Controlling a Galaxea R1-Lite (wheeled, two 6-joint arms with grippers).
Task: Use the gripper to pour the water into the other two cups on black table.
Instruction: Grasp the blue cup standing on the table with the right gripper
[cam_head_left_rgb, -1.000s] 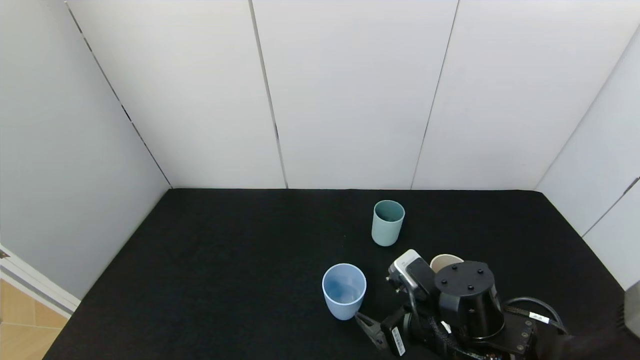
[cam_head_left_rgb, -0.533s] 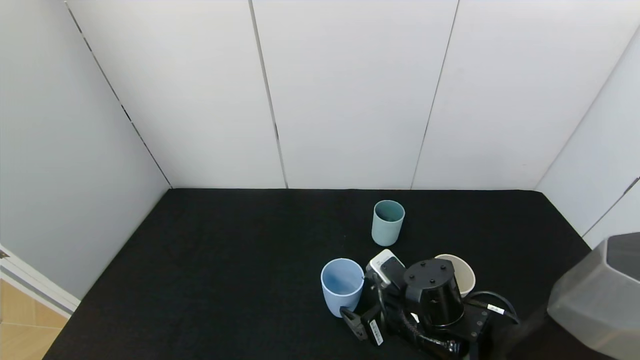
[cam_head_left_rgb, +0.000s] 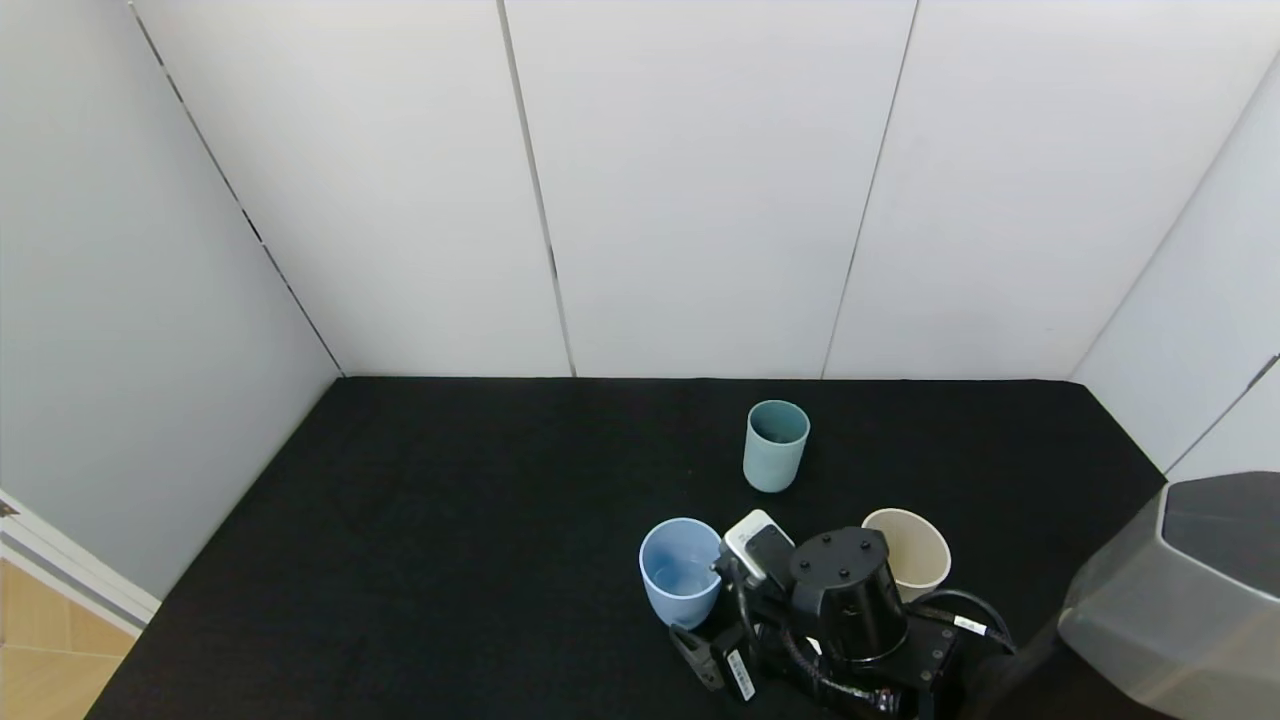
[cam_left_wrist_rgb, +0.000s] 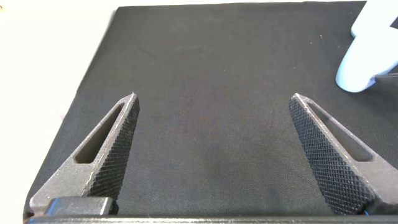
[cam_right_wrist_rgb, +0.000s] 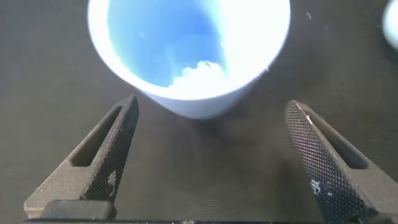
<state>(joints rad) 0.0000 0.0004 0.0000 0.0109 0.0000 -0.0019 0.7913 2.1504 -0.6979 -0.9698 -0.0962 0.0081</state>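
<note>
Now the right tool (cam_right_wrist_rgb: 208, 162), jaws spread wide and empty, has closed in just beside the light blue cup (cam_head_left_rgb: 681, 571), so grasping it looks next.

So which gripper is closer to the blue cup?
The right gripper: open, right beside the blue cup. The left gripper, also open, hangs over bare table, the cup far off.
</note>
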